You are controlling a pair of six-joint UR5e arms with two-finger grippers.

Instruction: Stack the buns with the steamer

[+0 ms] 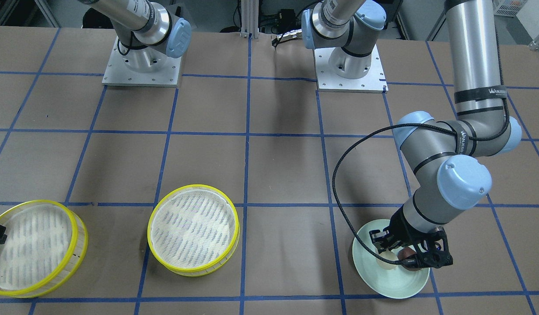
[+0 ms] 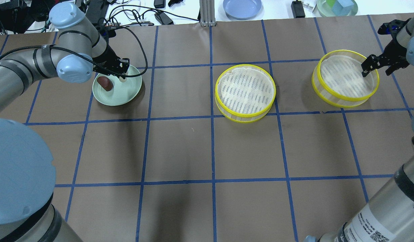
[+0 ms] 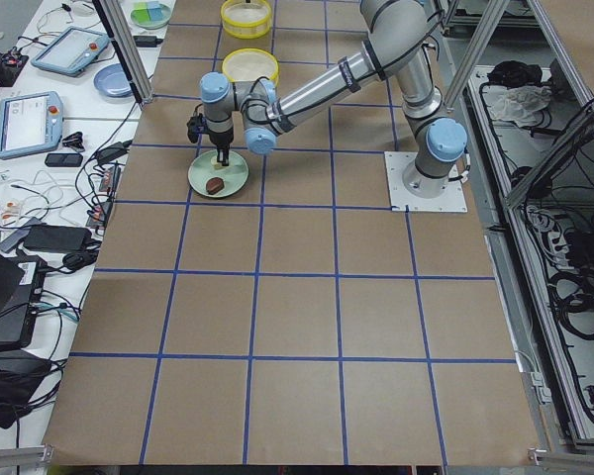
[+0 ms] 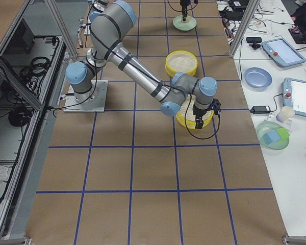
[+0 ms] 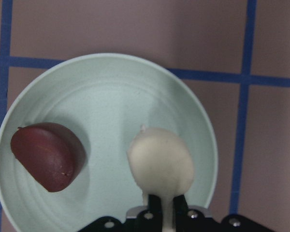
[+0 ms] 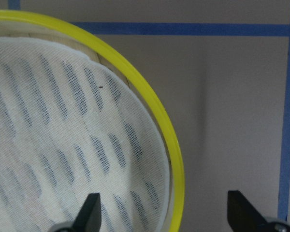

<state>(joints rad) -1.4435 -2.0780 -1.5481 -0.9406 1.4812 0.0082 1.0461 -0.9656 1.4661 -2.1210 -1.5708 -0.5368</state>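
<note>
A pale green plate (image 2: pixel 129 95) sits on the table's left side. It holds a dark reddish-brown bun (image 2: pixel 105 83) and a cream-white bun (image 5: pixel 162 162). My left gripper (image 2: pixel 121 76) is over the plate, shut on the cream-white bun, which is at or just above the plate's surface. The brown bun (image 5: pixel 47 155) lies free beside it. Two yellow-rimmed steamer trays with white mesh liners stand apart, one in the middle (image 2: pixel 245 92) and one at the right (image 2: pixel 344 79). My right gripper (image 6: pixel 164 212) is open, its fingers on either side of the right tray's rim.
The brown table has a blue tape grid. Past its far edge lie cables, a blue plate (image 2: pixel 242 7) and a green bowl (image 2: pixel 337 6). The arm bases (image 1: pixel 141 65) stand at the robot side.
</note>
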